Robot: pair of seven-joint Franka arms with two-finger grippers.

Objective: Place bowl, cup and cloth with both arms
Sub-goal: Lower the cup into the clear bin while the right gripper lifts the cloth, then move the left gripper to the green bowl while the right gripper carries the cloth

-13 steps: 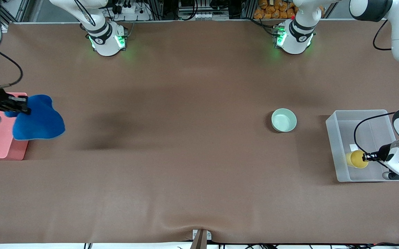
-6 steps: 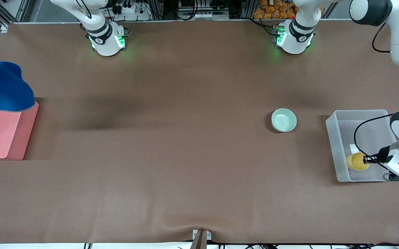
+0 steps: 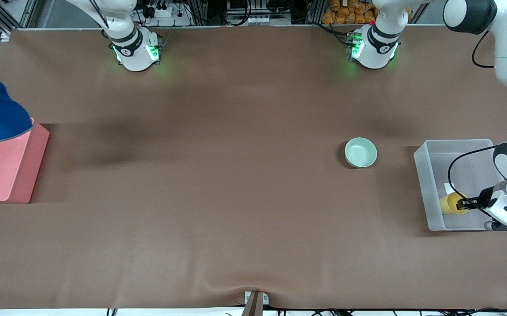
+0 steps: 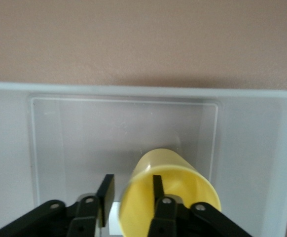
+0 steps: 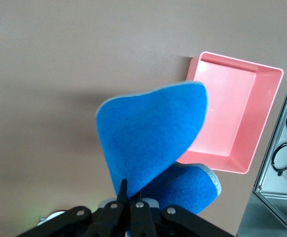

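Observation:
The yellow cup (image 3: 450, 204) is inside the clear bin (image 3: 429, 184) at the left arm's end, near the bin's front-camera wall. My left gripper (image 3: 464, 203) is down in the bin at the cup. In the left wrist view the gripper (image 4: 131, 185) is open, one finger (image 4: 157, 185) inside the cup (image 4: 178, 190), the other (image 4: 105, 190) outside, a small gap from its wall. The mint-green bowl (image 3: 361, 152) stands on the table beside the bin. My right gripper (image 5: 132, 195), outside the front view, is shut on the blue cloth (image 5: 153, 128), which hangs over the pink tray (image 3: 16, 175).
The pink tray (image 5: 232, 108) is an empty open box at the right arm's end of the brown table. The clear bin holds a small white label beside the cup. The arm bases glow green along the table's back edge.
The right arm lifted the cloth from beside the tray and carried it over the tray, its gripper leaving the front view. The left gripper opened at the cup in the bin.

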